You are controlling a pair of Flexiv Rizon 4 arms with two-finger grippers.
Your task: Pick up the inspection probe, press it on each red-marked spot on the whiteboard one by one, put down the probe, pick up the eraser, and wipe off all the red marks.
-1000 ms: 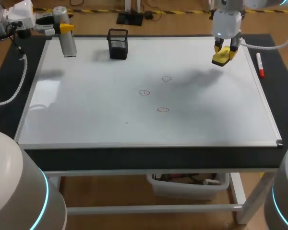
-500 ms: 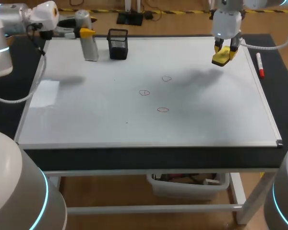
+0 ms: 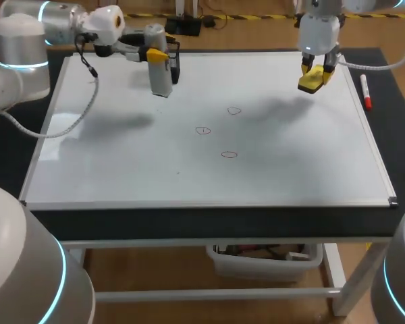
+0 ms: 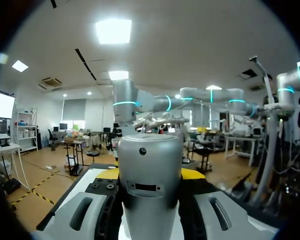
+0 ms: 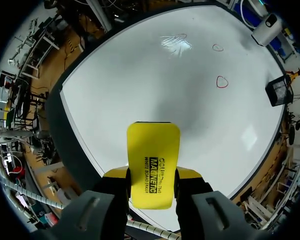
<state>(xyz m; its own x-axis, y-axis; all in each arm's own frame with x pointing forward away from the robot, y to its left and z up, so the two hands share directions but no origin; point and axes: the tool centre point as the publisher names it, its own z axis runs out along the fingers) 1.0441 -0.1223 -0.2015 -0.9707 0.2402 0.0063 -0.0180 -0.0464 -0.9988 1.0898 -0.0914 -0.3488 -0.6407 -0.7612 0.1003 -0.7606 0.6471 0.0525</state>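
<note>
Probe held upright over the back of the board, left of centre, eraser gripped at the far right

The inspection probe (image 3: 162, 79), a plain silver-grey cylinder, is held roughly upright, long axis vertical, lower end pointed down at the whiteboard (image 3: 108, 162) just in front of the black mesh pen cup (image 3: 176, 65). It's clamped around its middle by the left tool (image 3: 156, 57), a finger pressed on each side. The yellow eraser (image 3: 312, 79) is pinched in the right tool (image 5: 152, 174) over the board's far right. Three red marks (image 3: 202, 130) are seen mid-board, well apart from both.
</note>
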